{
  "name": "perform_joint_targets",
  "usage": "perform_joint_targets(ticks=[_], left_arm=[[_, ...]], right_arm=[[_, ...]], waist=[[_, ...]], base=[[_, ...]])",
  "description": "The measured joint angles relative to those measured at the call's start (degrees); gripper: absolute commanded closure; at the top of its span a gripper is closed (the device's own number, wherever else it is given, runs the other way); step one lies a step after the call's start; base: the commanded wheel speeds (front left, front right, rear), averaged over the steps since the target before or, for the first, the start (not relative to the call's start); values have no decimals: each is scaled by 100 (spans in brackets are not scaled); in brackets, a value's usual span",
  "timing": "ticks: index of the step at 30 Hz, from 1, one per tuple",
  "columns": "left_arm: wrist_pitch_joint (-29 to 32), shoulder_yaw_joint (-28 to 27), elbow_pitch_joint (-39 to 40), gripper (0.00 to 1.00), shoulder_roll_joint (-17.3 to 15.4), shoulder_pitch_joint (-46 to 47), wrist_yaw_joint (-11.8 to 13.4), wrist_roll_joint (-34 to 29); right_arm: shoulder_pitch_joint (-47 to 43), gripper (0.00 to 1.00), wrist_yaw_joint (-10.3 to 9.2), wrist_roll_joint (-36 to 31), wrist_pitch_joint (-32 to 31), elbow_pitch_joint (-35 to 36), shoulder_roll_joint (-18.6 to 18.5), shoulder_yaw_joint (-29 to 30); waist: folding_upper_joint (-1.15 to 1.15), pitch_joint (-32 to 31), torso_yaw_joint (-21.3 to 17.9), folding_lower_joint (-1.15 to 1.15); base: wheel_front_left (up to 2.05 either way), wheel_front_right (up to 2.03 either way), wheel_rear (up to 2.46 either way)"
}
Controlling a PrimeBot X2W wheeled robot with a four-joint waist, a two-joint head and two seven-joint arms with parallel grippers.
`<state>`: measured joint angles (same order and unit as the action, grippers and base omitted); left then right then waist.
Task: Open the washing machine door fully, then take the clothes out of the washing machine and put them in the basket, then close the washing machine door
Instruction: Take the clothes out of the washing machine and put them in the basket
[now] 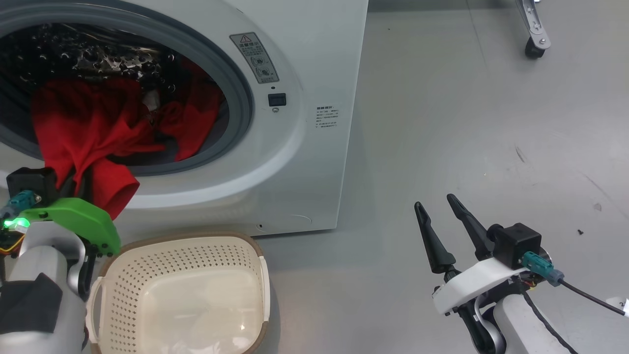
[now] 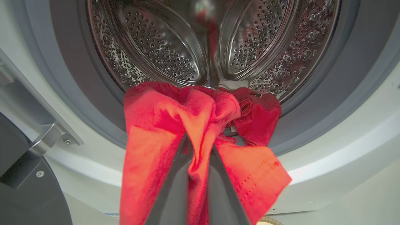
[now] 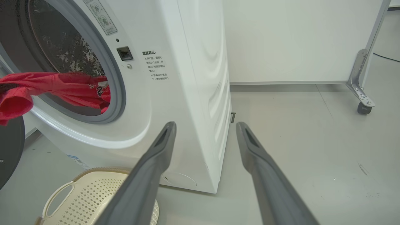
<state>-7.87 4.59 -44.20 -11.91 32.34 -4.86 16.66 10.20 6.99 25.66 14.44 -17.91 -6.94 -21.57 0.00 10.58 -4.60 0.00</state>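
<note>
The left pincer [image 2: 200,142] is clamped on a fold of the clothes [image 2: 162,125]. Its two dark fingers press together with red fabric bunched between them at the bottom centre of the left wrist view. From that grip the garment trails back over the grey rubber lip into the washing machine [image 1: 304,73], with most of it lying in the drum at the upper left of the head view. The basket [image 1: 186,239] sits at the lower left, just below the drum mouth, probably so the drop is short. The right pincer [image 1: 434,201] hangs at the lower right with its fingers apart and empty, well clear of the machine.
</note>
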Motion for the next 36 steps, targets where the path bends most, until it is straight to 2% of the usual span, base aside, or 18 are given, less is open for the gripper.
perform_joint_targets(ticks=[11, 24, 36], left_arm=[[-522, 88, 758, 100, 86, -235, -55, -1], [-639, 98, 1852, 100, 193, -438, -56, -7], [-639, 96, 2346, 100, 219, -885, -46, -21]], right_arm=[[-21, 0, 0, 1, 0, 16, 16, 30], [-98, 0, 0, 1, 0, 40, 52, 86], [-133, 0, 0, 1, 0, 54, 57, 88]], waist=[[0, -118, 17, 0], [0, -196, 90, 0], [0, -222, 117, 0]], base=[[0, 0, 0], [0, 0, 0], [0, 0, 0]])
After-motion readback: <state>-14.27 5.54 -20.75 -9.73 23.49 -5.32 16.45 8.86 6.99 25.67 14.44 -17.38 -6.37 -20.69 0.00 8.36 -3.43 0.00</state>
